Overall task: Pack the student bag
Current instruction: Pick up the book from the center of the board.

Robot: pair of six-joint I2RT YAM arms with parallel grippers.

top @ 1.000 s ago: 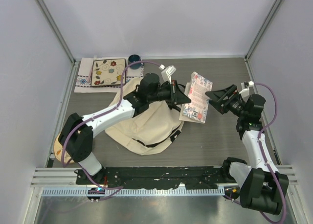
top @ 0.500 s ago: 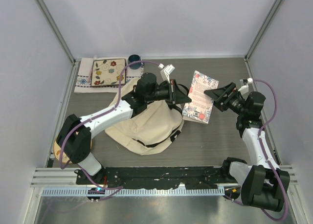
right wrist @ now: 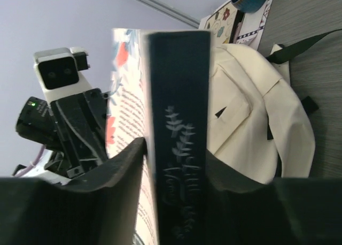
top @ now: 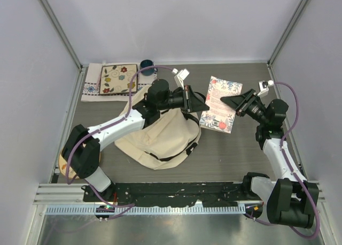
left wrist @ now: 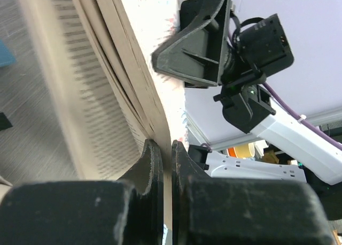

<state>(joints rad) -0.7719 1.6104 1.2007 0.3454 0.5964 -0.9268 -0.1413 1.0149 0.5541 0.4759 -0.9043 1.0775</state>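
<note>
Student bag [top: 160,138] lying on bench, midway between near and far edges, nearer left edge | book [top: 222,103] being held up just right of bag | left gripper [left wrist: 165,148] pinching book's left edge, jaws closed | right gripper [right wrist: 173,154] closing on book's spine, fingers on both sides

student bag [top: 160,135] mid-table [top: 240,154] | book [top: 220,110] just right of student bag, between left gripper [top: 207,106] and right gripper [top: 224,99] | mat [top: 113,79] in far-left corner, behind student bag | cup [top: 147,66] at mat's right end, near back edge
</note>
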